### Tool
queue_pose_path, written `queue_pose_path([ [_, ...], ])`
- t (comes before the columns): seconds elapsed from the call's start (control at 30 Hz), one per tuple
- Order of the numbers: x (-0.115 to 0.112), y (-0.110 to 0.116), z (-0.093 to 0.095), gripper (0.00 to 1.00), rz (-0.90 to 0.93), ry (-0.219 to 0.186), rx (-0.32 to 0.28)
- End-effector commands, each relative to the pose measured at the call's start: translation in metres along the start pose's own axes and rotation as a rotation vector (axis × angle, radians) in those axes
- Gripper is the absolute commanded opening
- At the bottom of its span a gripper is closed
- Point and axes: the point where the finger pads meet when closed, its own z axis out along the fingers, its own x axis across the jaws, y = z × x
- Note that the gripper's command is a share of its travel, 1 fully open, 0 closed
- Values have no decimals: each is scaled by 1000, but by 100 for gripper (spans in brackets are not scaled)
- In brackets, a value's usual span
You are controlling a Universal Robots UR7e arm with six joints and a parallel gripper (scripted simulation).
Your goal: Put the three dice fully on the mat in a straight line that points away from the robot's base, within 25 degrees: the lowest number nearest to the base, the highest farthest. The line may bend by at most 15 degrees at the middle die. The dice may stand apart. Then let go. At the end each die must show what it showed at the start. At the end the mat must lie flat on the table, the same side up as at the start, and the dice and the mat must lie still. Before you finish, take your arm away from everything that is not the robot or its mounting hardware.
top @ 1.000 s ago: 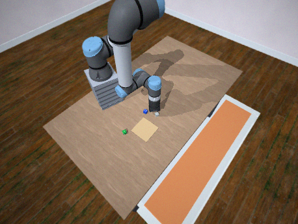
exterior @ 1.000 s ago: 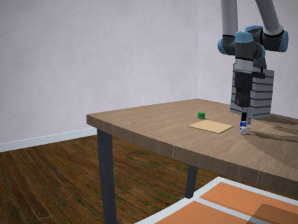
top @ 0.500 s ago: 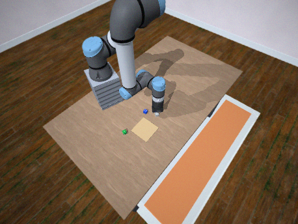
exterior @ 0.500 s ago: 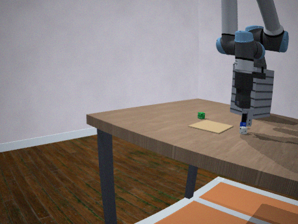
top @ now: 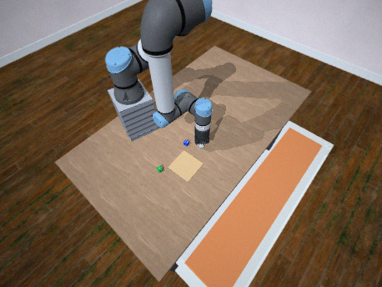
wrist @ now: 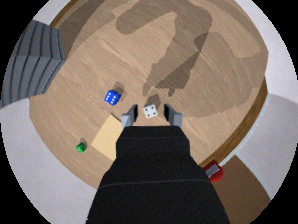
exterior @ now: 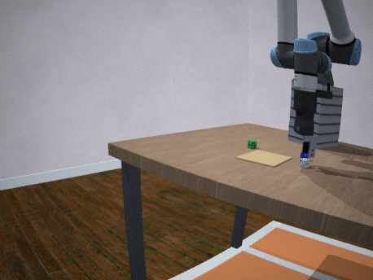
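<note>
Lining up on the white die, first pick pending
Our wide-open, empty black-and-grey metal pincer (exterior: pixel 309 151) (wrist: pixel 150 109) hovers over the small white cube-shaped die (top: pixel 201 146) (exterior: pixel 304 163) (wrist: pixel 150 111), which lies on the brown wooden bench (top: pixel 125 175) (exterior: pixel 183 163) (wrist: pixel 225 65) beside the square tan mat (top: pixel 186 166) (exterior: pixel 264 158) (wrist: pixel 107 137); next we should descend straight, then close gently.

- In the top view, the gripper (top: pixel 202 144) (exterior: pixel 309 153) (wrist: pixel 150 109) is slightly farther right than one second ago, now lined up with the white die (top: pixel 201 146) (exterior: pixel 304 163) (wrist: pixel 150 111) instead of a little to its left.
- The arm's blue-capped wrist (top: pixel 203 108) (exterior: pixel 305 45) has shifted right with it, a small move.
</note>
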Motion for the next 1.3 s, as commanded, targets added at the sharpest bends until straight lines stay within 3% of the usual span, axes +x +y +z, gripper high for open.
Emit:
queue_pose_path([
  [0.0, 1, 1, -1, 100, 0, 2, -3],
  [0.73, 0, 0, -5, 100, 0, 0, -1],
  [0.97, 0, 0, -16, 100, 0, 0, -1],
  [1.27, -1, 0, -50, 100, 1, 0, -1],
])
